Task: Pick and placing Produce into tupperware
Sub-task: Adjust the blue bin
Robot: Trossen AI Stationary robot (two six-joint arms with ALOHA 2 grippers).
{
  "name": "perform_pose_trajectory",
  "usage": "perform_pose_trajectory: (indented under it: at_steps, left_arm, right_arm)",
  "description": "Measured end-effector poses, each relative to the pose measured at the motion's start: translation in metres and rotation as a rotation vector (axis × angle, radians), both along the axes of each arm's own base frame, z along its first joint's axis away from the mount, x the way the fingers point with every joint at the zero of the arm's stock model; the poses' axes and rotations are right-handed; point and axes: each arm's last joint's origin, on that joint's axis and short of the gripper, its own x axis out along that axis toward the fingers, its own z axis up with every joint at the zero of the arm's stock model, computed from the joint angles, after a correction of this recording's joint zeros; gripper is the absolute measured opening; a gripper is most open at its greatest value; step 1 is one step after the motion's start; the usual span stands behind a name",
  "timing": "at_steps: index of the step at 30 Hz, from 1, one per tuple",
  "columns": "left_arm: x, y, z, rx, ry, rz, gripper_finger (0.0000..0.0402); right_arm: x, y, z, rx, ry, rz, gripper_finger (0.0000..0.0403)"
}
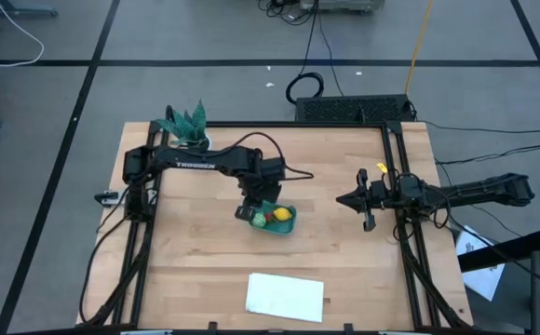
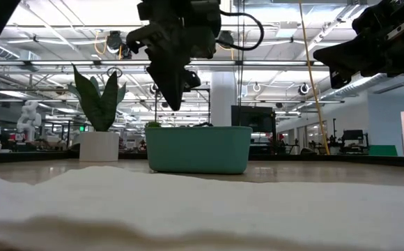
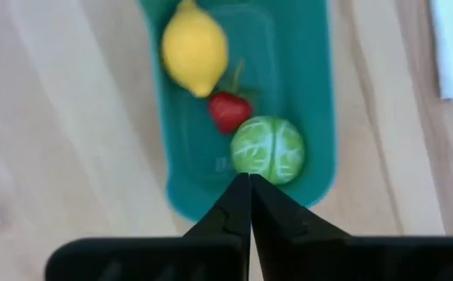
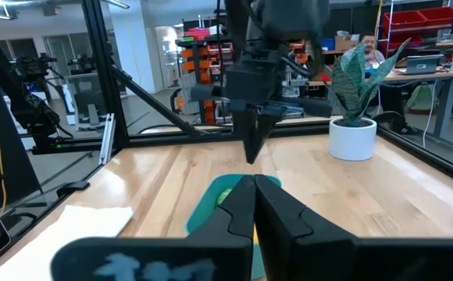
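Holding all three pieces of produce, the tupperware (image 1: pixel 277 219) is recorded near the middle of the table (image 1: pixel 195 270), a teal-green shallow container on bare wood. Contents, as catalogued from the left wrist view: one lemon (image 3: pixel 194 48) at the far end, one small red piece (image 3: pixel 230 111) beside it, and one round light-green piece (image 3: pixel 267 149) at the near end, touching or almost touching the red one. No further produce is seen loose on the table in the overhead view. The left gripper (image 1: pixel 248 210) is found above the container's near edge, clear of the contents, its fingers pressed together with nothing between them; from table height it is seen hanging well above the container's rim. The right gripper (image 1: pixel 352 199) is parked near the right edge of the table, well apart from the container, fingers likewise pressed together and empty. Other items noted: a potted plant (image 1: pixel 188 124) at the back left corner and a white sheet (image 1: pixel 285 296) at the front edge, neither touched. Task status is judged complete or nearly so; only withdrawal of the left arm appears to be left.
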Motion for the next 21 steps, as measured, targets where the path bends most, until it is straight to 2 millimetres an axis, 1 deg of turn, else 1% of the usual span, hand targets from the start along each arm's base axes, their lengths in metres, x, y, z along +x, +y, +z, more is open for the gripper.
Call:
perform_pose_trajectory:
  at_steps: [3,6,10,12,17,21]
  left_arm:
    - [-0.002,0.009,0.0,-0.027,0.015,0.033,0.0002]
    - [-0.005,0.017,0.0,-0.07,0.033,0.08,0.0007]
    - [-0.007,0.024,0.0,-0.07,0.04,0.113,0.0019]
    - [-0.008,0.027,0.001,-0.056,0.038,0.119,0.0019]
    - [-0.013,0.029,0.013,0.008,0.006,0.135,0.0003]
    - [-0.017,0.027,0.033,0.046,-0.089,0.146,0.0004]
  right_arm:
    - [0.0,0.0,0.0,0.0,0.0,0.0,0.0]
    - [0.0,0.0,0.0,0.0,0.0,0.0,0.0]
    - [0.0,0.0,0.0,0.0,0.0,0.004,0.0]
    - [0.0,0.001,0.0,0.0,0.0,0.017,0.0]
    - [0.0,0.001,0.0,-0.001,-0.001,0.031,0.0]
    - [0.0,0.001,0.0,-0.001,-0.001,0.031,0.0]
